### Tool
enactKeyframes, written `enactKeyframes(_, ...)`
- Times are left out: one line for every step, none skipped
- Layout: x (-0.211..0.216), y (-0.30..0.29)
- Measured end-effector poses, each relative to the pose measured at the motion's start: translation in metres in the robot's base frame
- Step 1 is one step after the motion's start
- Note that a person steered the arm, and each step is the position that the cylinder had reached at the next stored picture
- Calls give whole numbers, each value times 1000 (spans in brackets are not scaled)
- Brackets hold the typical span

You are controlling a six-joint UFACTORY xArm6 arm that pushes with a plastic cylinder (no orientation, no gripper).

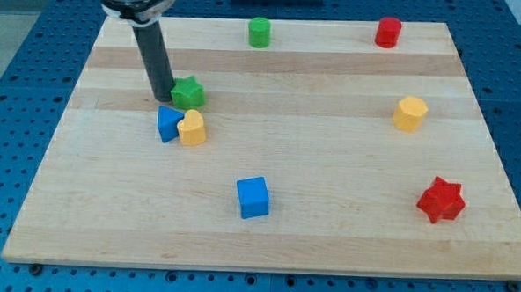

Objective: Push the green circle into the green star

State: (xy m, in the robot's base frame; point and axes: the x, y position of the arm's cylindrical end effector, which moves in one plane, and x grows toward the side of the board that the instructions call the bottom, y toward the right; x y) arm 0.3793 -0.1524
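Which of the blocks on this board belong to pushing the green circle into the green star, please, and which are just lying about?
Job:
green circle, near the view's top
green star
my tip, just left of the star

Lying about:
blue block touching yellow block
blue cube
yellow hexagon
red cylinder
red star

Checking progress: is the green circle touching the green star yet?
No, apart. The green circle sits near the view's top edge; the green star lies lower left, beside my tip.
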Motion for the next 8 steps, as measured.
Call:
enactKeyframes(3, 3)
enactKeyframes(2, 3)
enactKeyframes(-28, -3)
enactKeyframes(-87, -3)
enactKeyframes(-148, 24)
enactKeyframes(-186, 67)
enactKeyframes(-186, 105)
enactKeyframes(-184, 139)
